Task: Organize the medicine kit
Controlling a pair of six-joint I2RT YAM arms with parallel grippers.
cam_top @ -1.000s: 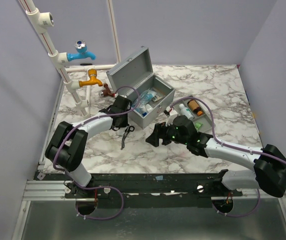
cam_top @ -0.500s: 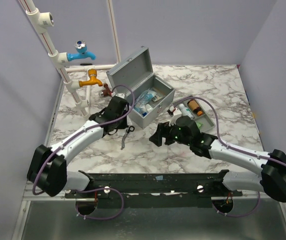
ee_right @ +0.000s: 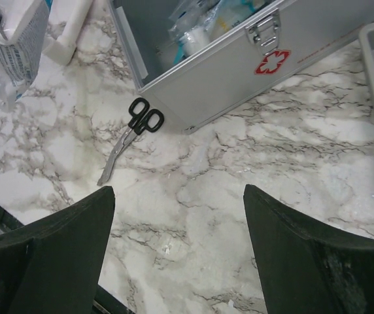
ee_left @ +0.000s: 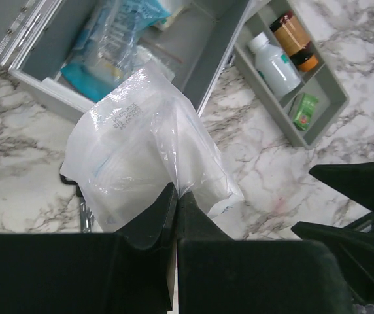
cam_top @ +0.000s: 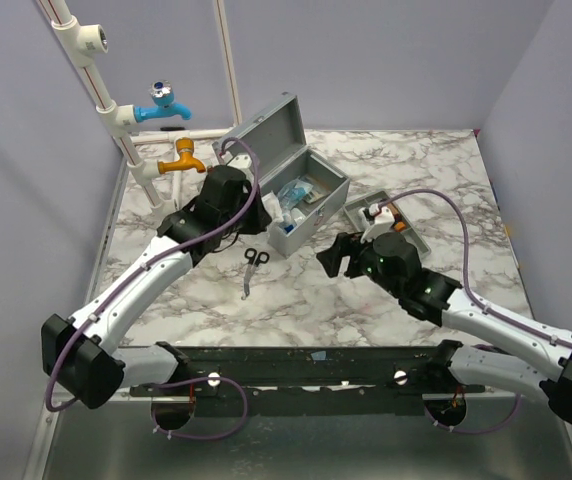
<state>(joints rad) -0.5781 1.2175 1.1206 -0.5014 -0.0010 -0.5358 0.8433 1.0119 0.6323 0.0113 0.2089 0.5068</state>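
Left wrist view, left hand (ee_left: 174, 199) clamped on clear bag (ee_left: 144, 147), contents unreadable, partly hiding medicine kit (ee_left: 206, 46), right hand (ee_right: 178, 196) apart

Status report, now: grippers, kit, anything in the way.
Left gripper shut on plastic bag, beside open medicine kit. Right gripper open, empty. Kit's tray out beside it. Loose scissors by kit's front.

You have one medicine kit (cam_top: 316, 215), one grey tray (ee_left: 265, 95), one pair of scissors (ee_right: 129, 137) and one clear plastic bag (ee_left: 148, 144). In the tray you can count one white bottle (ee_left: 272, 62), one amber bottle (ee_left: 291, 36) and one green packet (ee_left: 305, 110). There are three taps: a blue tap (cam_top: 161, 105), an orange tap (cam_top: 184, 157) and a dark red tap. The packets inside the kit are too jumbled to count.
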